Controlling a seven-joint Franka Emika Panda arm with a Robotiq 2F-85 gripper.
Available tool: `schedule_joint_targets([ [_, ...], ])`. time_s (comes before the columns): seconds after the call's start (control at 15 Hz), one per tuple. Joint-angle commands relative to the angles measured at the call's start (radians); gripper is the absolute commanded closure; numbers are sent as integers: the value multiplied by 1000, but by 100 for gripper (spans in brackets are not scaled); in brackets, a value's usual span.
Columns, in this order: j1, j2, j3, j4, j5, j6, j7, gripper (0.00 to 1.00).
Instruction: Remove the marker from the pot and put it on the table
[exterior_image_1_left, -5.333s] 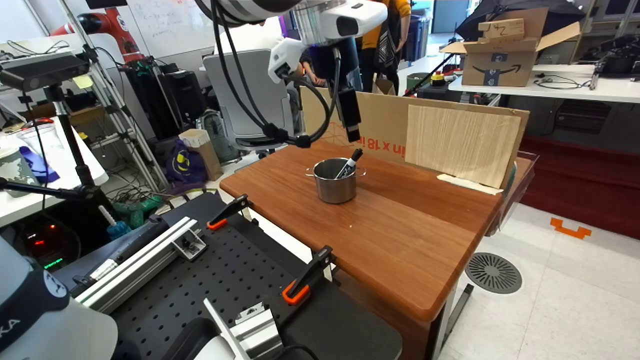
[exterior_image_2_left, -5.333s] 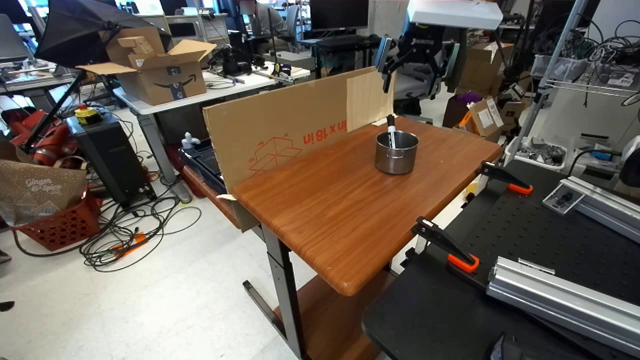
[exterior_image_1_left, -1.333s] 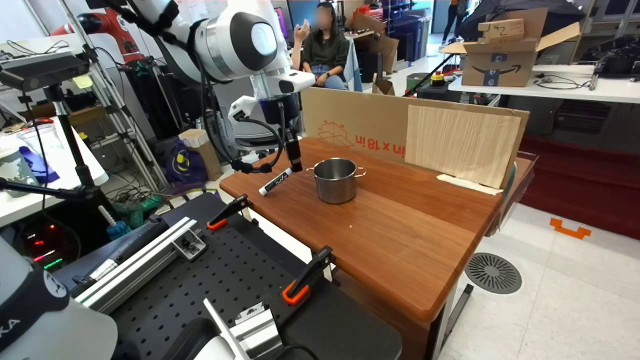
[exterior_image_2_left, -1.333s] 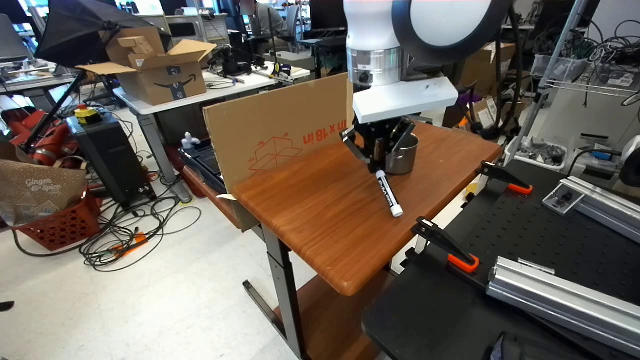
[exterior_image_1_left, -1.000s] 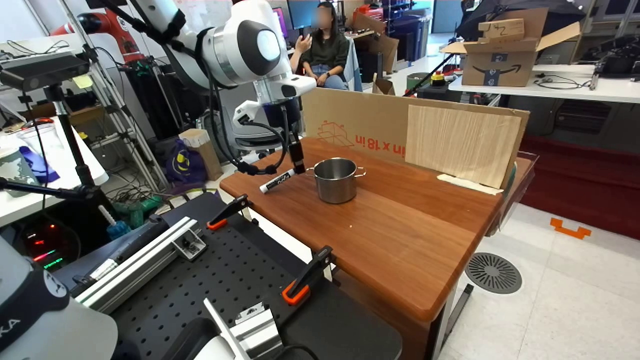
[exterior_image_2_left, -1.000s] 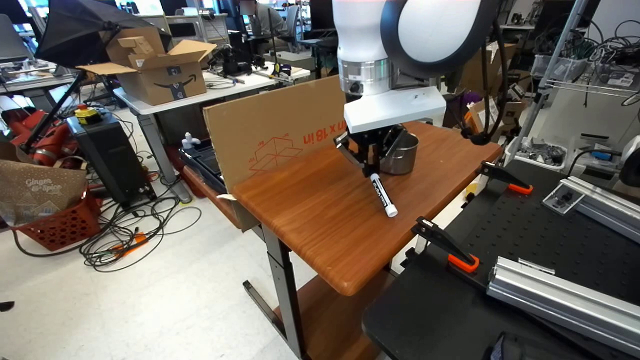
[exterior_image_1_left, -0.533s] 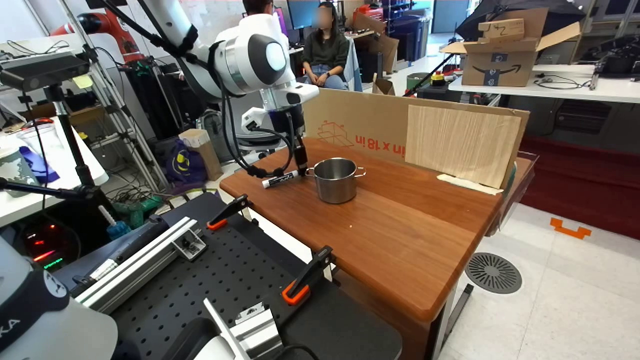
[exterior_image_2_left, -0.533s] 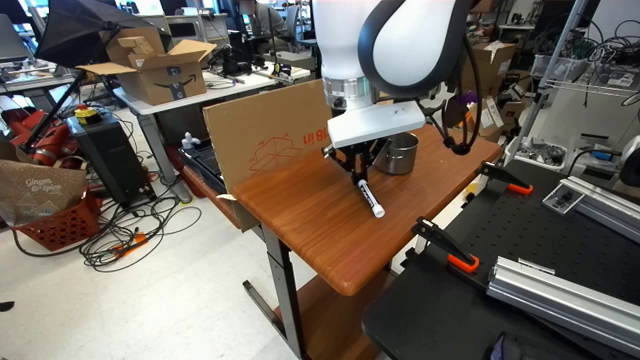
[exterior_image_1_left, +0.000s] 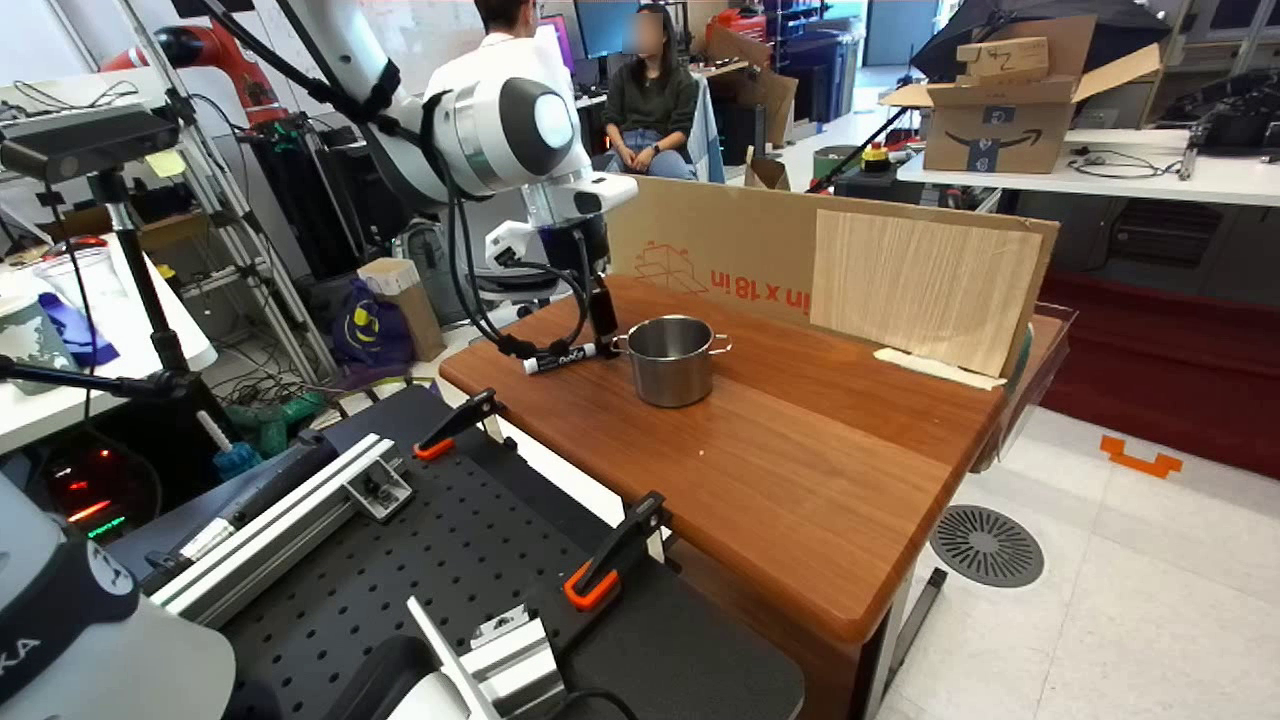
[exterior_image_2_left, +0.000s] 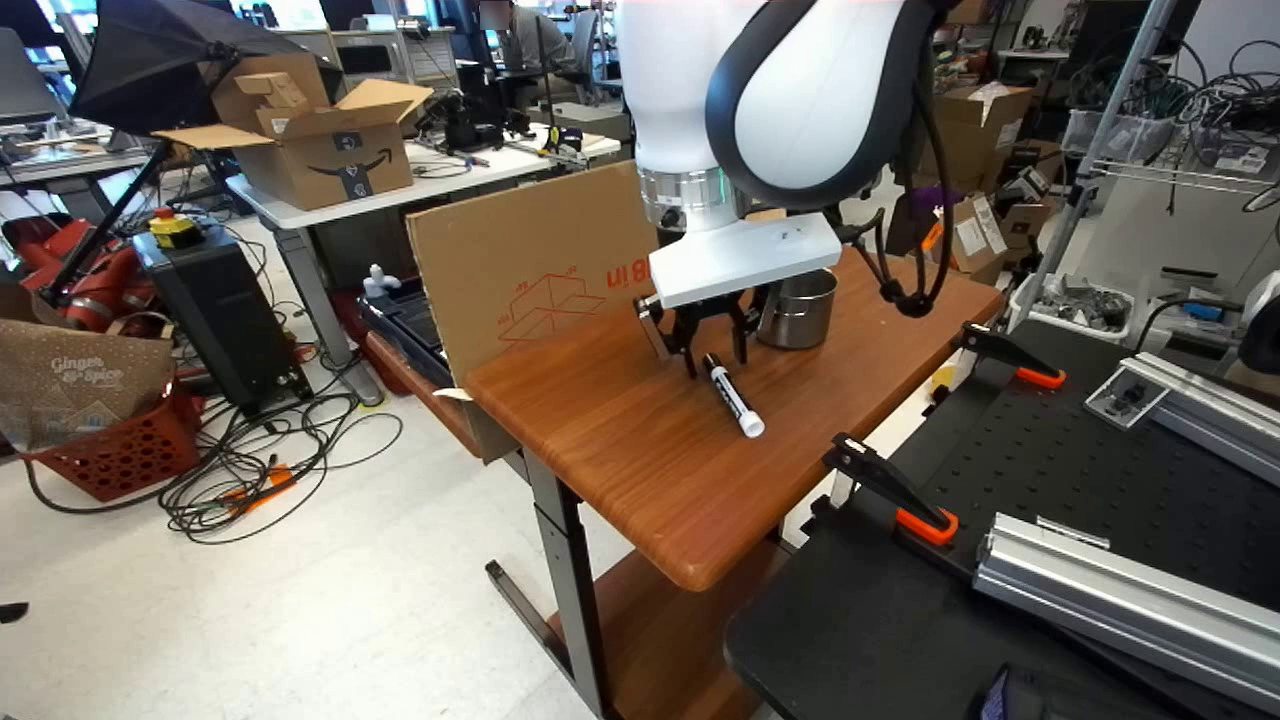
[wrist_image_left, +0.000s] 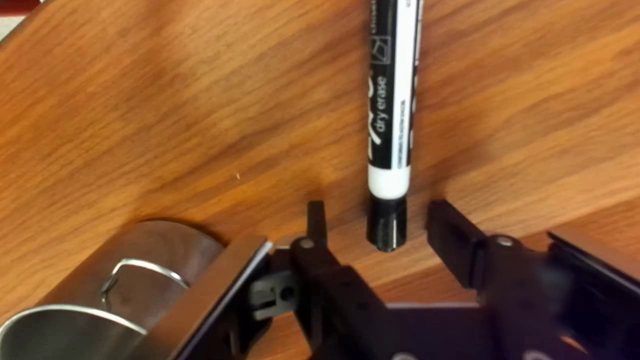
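Tool wide now vs clamped on marker half sec ago; fingers apart either side of its cap. Marker lies on desk, nr pot.

The bench has a smooth wood-grain top with a satin sheen; the pot is smooth grey metal with shiny wire handles. The marker is smooth plastic with a glossy black cap, and the hand combines matt black parts with reflective metal side plates. The panel is matt brown cardboard carrying a pale wood-grained sheet; the perforated platform is matt black, its rail bare silver metal.
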Motion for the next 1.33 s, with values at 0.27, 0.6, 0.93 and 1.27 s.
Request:
schedule_joint_targets([
  [0.27,15,8,-10,29,19,-23,5,0],
  [0.6,-8,-37,15,20,57,-43,-24,0],
  [0.93,-37,-214,56,-57,106,-57,-84,0],
  [1.27,-33,-200,51,-31,72,-56,-51,0],
])
